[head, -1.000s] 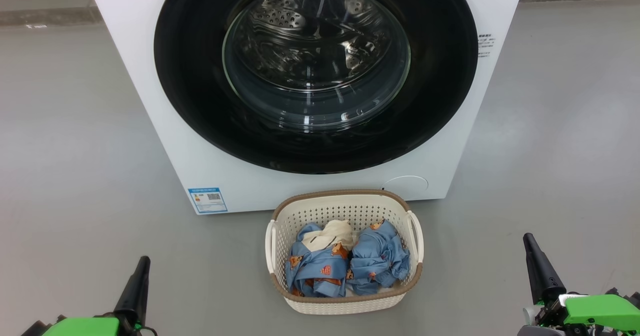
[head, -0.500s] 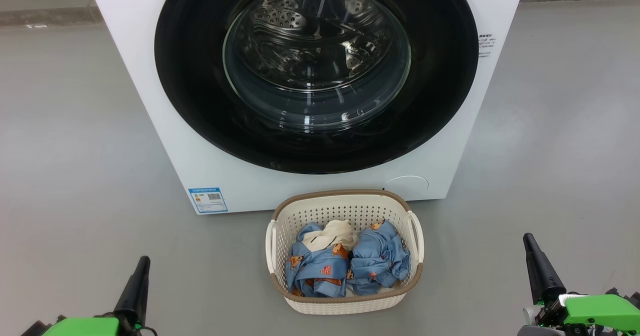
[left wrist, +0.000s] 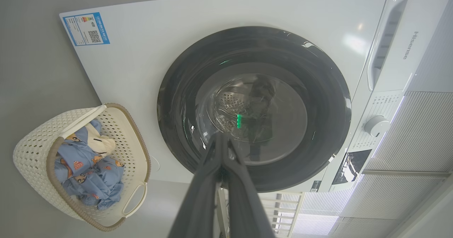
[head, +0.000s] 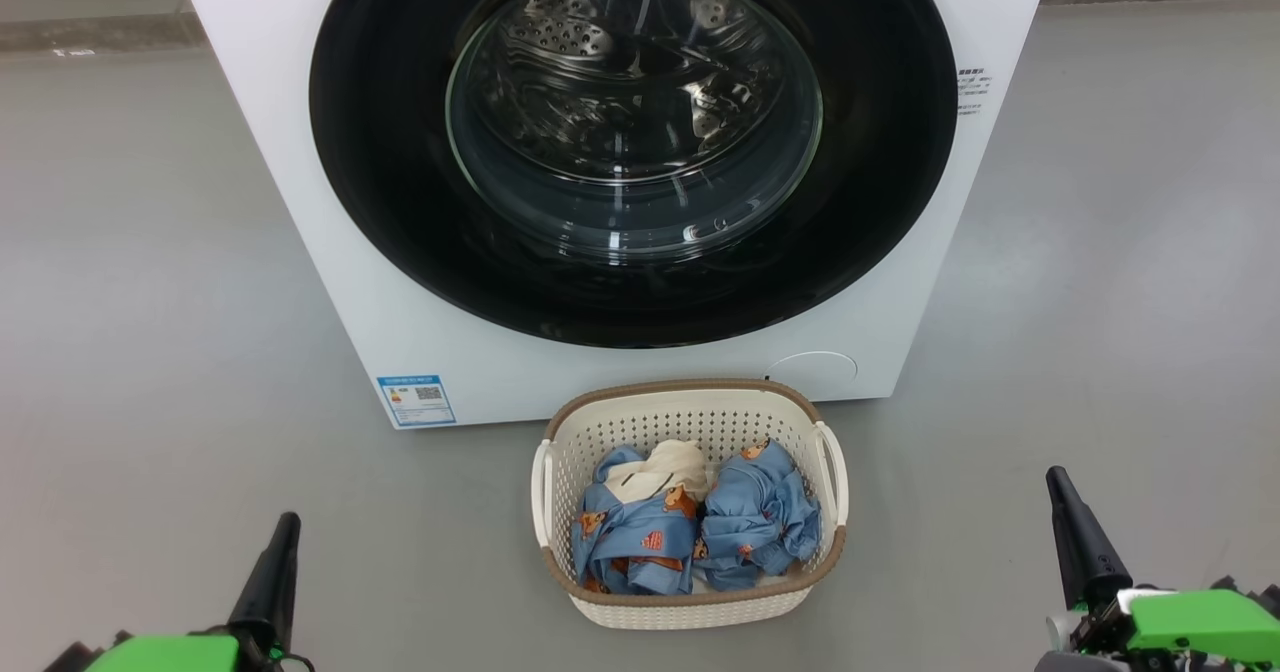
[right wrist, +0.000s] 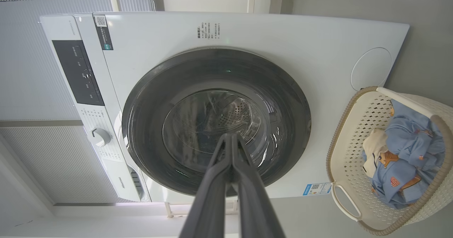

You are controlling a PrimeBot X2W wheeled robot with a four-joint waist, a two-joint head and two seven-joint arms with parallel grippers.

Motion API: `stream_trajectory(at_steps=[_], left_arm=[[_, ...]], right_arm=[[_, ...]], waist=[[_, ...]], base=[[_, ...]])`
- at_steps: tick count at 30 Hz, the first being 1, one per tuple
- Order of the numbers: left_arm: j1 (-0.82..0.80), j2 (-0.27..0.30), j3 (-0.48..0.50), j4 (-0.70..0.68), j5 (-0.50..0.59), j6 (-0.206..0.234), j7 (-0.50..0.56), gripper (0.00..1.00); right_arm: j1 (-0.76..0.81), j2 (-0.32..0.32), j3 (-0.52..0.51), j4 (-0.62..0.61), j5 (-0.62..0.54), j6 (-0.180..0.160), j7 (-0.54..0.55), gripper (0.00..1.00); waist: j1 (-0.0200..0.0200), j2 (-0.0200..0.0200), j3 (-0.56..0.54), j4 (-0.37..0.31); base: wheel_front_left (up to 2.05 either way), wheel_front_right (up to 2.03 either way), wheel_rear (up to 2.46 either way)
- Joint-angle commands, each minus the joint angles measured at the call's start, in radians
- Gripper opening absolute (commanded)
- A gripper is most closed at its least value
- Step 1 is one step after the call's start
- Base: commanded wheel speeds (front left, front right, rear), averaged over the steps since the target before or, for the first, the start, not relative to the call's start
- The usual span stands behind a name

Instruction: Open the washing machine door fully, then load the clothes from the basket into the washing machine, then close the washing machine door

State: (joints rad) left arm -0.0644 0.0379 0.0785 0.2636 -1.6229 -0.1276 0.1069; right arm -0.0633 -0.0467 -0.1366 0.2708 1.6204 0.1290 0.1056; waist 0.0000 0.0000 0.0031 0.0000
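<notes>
Head view shows the washing machine door (head: 632,142) shut flat, far ahead and centred between the arms, so neither looks nearer. The left gripper (head: 287,524) and right gripper (head: 1056,478) hang near, well apart from it, fingers pressed together and empty. The basket (head: 690,389) of clothes (head: 690,532) stands between them, just before the washing machine (head: 300,202).

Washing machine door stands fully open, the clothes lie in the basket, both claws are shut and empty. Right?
No: the head view shows the washing machine door closed against the washing machine. The clothes do lie in the basket, and the left claw and right claw are shut and empty.
</notes>
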Motion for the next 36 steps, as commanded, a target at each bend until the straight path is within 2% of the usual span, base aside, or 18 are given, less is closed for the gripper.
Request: stream_trajectory(at_steps=[1, 8, 12, 18, 36], left_arm=[[0.0, 0.0, 0.0, 0.001, 0.0, 0.0, 0.0, 1.0], [0.022, -0.012, -0.005, 0.026, 0.003, 0.0, -0.007, 1.0], [0.022, -0.007, -0.011, 0.018, 0.017, 0.0, -0.02, 1.0], [0.024, 0.004, -0.021, 0.008, 0.052, 0.0, -0.039, 1.0], [0.026, 0.021, -0.033, -0.022, 0.28, -0.001, -0.095, 1.0]], right_arm=[[0.0, 0.0, 0.0, 0.001, 0.0, 0.0, 0.0, 1.0], [0.02, 0.008, 0.005, 0.034, -0.001, 0.0, -0.006, 1.0], [0.019, 0.006, 0.013, 0.033, -0.01, 0.0, -0.018, 1.0], [0.015, -0.002, 0.027, 0.034, -0.04, 0.0, -0.038, 1.0], [-0.003, -0.038, 0.085, 0.038, -0.25, 0.0, -0.095, 1.0]], waist=[[0.0, 0.0, 0.0, 0.0], [0.0003, 0.0, 0.001, 0.0], [0.0023, 0.0, -0.002, 0.002], [0.0001, 0.0, 0.0, 0.003], [0.0001, 0.0, 0.0, 0.005]], base=[[0.0, 0.0, 0.0], [0.0, 0.0, 0.0], [0.0, 0.0, 0.0], [0.0, 0.0, 0.0], [0.0, 0.0, 0.0]])
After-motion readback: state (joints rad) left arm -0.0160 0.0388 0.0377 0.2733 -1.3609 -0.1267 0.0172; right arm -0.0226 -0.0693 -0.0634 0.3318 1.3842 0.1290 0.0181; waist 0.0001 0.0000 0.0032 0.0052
